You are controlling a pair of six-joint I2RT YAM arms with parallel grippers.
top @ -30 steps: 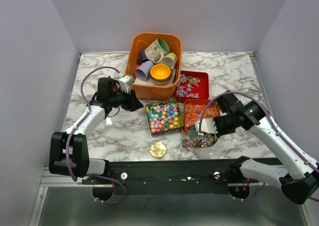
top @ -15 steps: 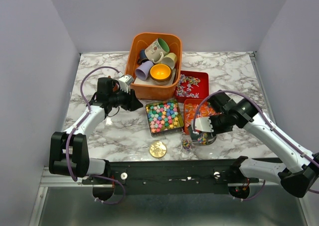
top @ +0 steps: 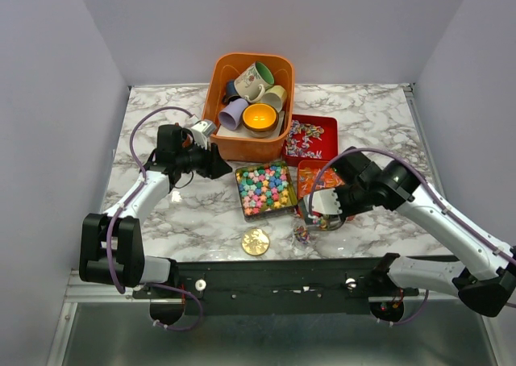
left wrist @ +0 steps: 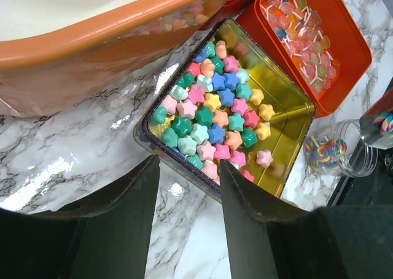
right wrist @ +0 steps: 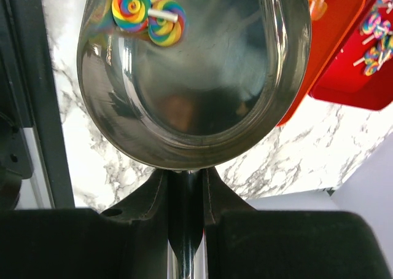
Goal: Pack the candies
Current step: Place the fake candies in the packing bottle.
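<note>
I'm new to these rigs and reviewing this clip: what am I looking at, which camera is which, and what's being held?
Two robot arms work at a marble table, filmed once from above and once from each wrist. The left gripper hangs open near a gold tin of star candies. The right gripper is shut on a metal scoop carrying a few swirl lollipops. Also there: an orange tray, a red tray, a bin of mugs, a clear jar and a gold disc.

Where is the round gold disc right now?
Top view: the round gold disc lies on the marble table near its front edge, just in front of the square gold tin and left of the clear jar.
</note>
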